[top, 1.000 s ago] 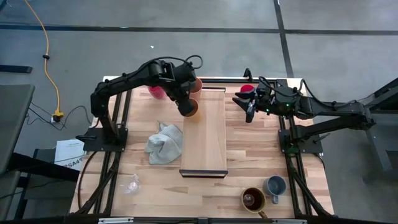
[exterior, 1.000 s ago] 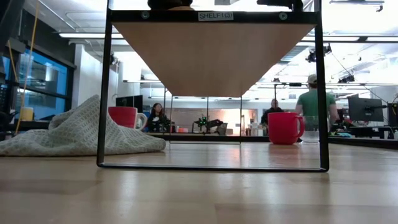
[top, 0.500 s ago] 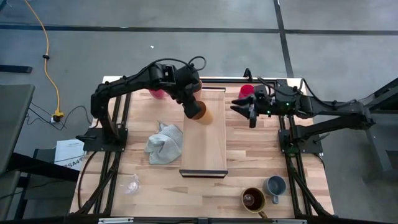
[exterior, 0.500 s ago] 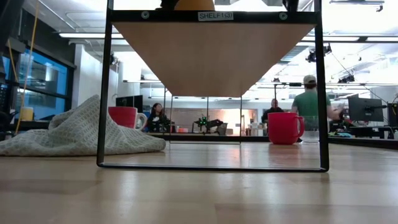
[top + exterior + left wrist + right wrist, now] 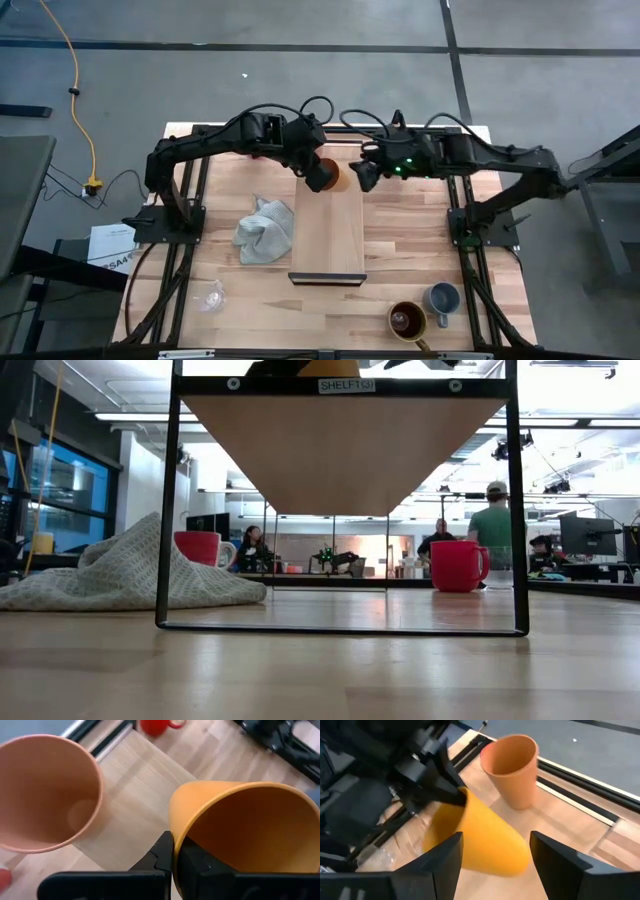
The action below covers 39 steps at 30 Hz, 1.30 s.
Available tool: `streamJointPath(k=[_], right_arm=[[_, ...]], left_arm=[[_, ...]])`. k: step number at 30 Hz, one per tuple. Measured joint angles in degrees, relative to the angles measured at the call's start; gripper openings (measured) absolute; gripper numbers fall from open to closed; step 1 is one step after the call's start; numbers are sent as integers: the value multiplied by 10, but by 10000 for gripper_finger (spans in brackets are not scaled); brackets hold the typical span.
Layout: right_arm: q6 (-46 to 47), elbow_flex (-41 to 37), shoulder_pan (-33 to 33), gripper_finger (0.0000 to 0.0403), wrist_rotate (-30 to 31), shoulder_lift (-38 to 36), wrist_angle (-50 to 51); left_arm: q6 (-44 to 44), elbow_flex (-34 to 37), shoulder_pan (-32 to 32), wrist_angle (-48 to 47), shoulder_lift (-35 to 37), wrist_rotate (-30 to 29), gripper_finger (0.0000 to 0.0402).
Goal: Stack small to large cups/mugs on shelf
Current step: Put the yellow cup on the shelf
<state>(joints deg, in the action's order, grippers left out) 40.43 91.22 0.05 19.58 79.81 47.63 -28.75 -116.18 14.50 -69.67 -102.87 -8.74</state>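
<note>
1. While the left tool [image 5: 322,176] grips the orange cup [image 5: 245,830] by its rim, with one finger [image 5: 162,854] on the rim's outside, we see the cup tilted well off upright over the far end of the shelf [image 5: 328,235].
2. We judge the hold shallow: a rim pinch on a tilted cup could let it swing or slip onto the board.
3. Our right tool [image 5: 492,852] stands part open, its fingers either side of the cup, near but not yet closed. If it shuts off-centre during a handover, we could knock the cup loose.
4. Just beside the orange cup stands the peach cup [image 5: 512,770], upright on the shelf end. A careless swing could topple it.
5. Both arms crowd one spot, so the tools could collide.
6. Down on the bench, a red mug [image 5: 457,565] waits beyond the shelf frame.
</note>
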Motion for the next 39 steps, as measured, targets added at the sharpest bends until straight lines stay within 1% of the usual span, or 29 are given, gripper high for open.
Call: streamJointPath(k=[2, 5, 8, 11, 13, 17, 21, 25, 29, 39], right_arm=[[2, 21, 5, 219, 0, 21, 1], [5, 50, 9, 213, 0, 47, 10], [30, 76, 9, 208, 1, 69, 56], [51, 95, 9, 206, 16, 81, 88], [61, 102, 9, 206, 26, 85, 97], [84, 104, 9, 205, 25, 88, 99], [115, 104, 8, 195, 24, 87, 121], [125, 104, 8, 174, 23, 86, 132], [125, 104, 8, 146, 21, 87, 135], [123, 103, 7, 57, 29, 87, 147]], left_arm=[[-11, 0, -4, 11, 0, -14, 0], [-22, 0, -4, 33, 0, -18, 0], [-26, 0, -7, 41, 0, -12, 0], [-26, 0, -8, 41, 0, -11, 0], [-27, 0, -7, 42, 0, -7, 0], [-30, 0, -8, 49, 0, 2, 0], [-31, 0, -10, 84, -2, 31, 0], [-32, 1, -17, 95, -3, 40, 0], [-30, 1, -22, 94, -5, 27, 0], [-33, 1, -22, 97, -7, 26, 1]])
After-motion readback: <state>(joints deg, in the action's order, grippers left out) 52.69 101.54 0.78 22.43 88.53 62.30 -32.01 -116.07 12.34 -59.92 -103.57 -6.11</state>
